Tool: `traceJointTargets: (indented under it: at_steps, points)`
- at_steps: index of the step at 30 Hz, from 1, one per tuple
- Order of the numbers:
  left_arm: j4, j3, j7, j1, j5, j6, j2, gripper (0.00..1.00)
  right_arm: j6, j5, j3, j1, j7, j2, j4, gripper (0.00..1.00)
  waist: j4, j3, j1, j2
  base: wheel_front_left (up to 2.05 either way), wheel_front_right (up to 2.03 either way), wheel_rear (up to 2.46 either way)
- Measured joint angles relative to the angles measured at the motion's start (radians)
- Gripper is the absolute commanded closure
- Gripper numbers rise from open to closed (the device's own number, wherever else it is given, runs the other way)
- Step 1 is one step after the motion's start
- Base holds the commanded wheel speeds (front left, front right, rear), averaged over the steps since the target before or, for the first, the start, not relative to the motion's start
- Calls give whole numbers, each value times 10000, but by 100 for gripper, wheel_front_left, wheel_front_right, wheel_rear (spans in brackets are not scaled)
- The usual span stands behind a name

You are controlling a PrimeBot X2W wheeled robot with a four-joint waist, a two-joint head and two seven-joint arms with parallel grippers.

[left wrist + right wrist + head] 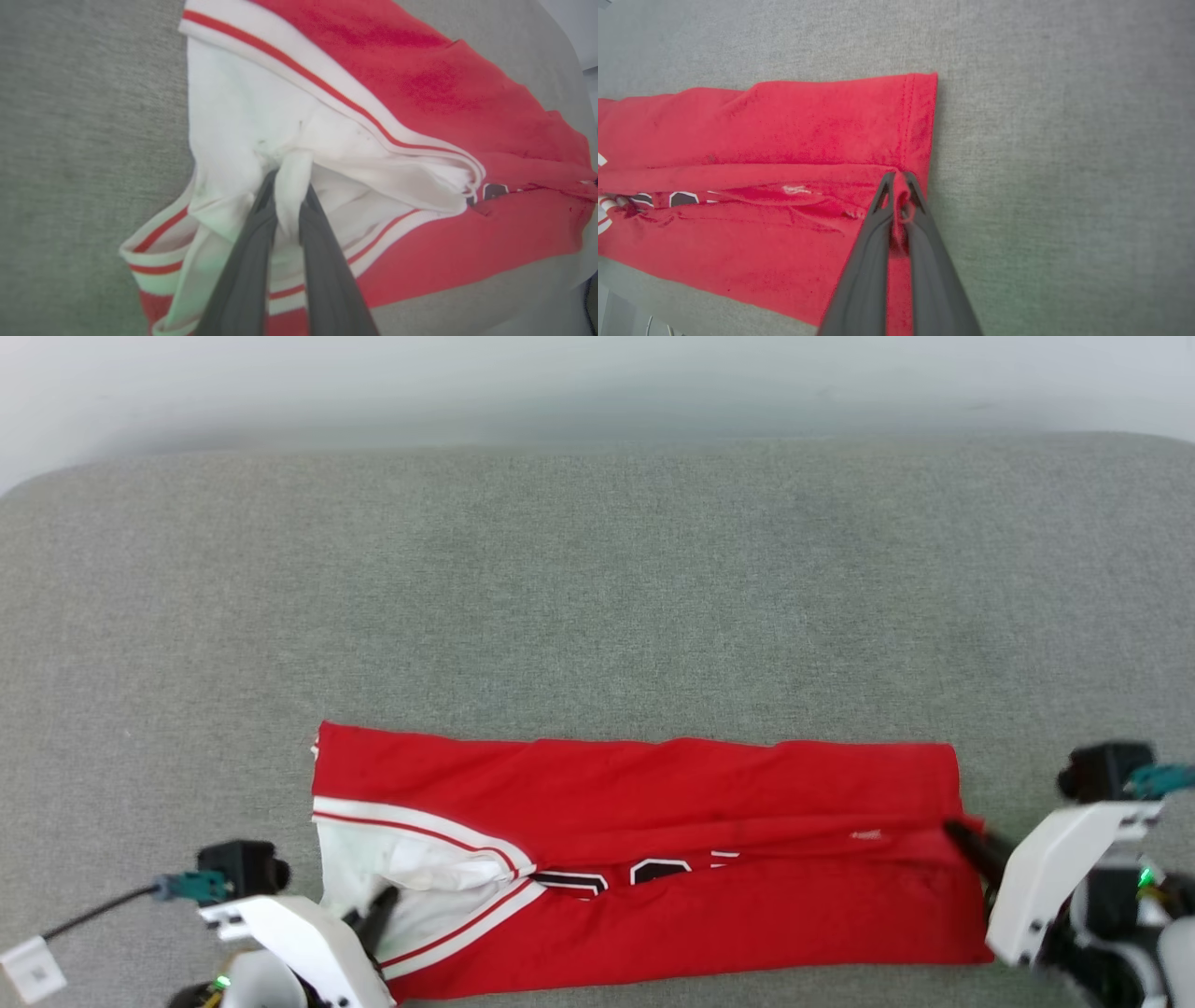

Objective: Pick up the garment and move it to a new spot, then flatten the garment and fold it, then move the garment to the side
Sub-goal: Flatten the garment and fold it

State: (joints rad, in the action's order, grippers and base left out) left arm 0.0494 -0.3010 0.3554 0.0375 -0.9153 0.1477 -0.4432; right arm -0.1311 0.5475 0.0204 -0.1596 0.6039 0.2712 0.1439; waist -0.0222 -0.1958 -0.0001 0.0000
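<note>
One shirt [653, 784], red, lying as a long band folded lengthwise on the grey cushion [597, 569], close to my edge. Black lettering [569, 882] peeks out along the middle crease.

One left gripper [378, 907], pressed together on a tuck of the white sleeve [224, 121].

One right gripper [966, 840], pinching the red hem [920, 121] at the opposite end.

Step in hand, as I judge it: the next fold.

Handling note: I would raise both ends together and level. I want just enough tension that the band neither sags nor opens, and I would check that each pinch has every layer before carrying it over.
</note>
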Motion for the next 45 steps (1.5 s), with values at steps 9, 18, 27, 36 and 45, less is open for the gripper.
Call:
traceJointTargets:
  at_steps: [9,18,27,36,45]
  points:
    - [1179,-226,-1676,-43,336,-683,748,0,2,343,694,653,-1795,-38,974,0,-133,238,0,0,0,0,0]
    - [276,-464,-3776,92,1996,-353,805,0,2,560,255,1094,-2807,334,-94,0,-280,867,1,0,0,0,0]
    - [-802,-497,-5356,381,3810,736,803,0,2,412,-953,1024,-1649,1193,-602,0,-50,1101,0,0,0,0,0]
    - [-1578,-489,-6006,491,4748,1177,880,0,2,610,-1281,1009,-86,1248,-265,0,727,810,1,0,0,0,0]
    - [-1871,-587,-6130,548,4993,1070,1145,0,2,1064,-756,616,512,426,1189,0,1520,189,2,0,0,0,0]
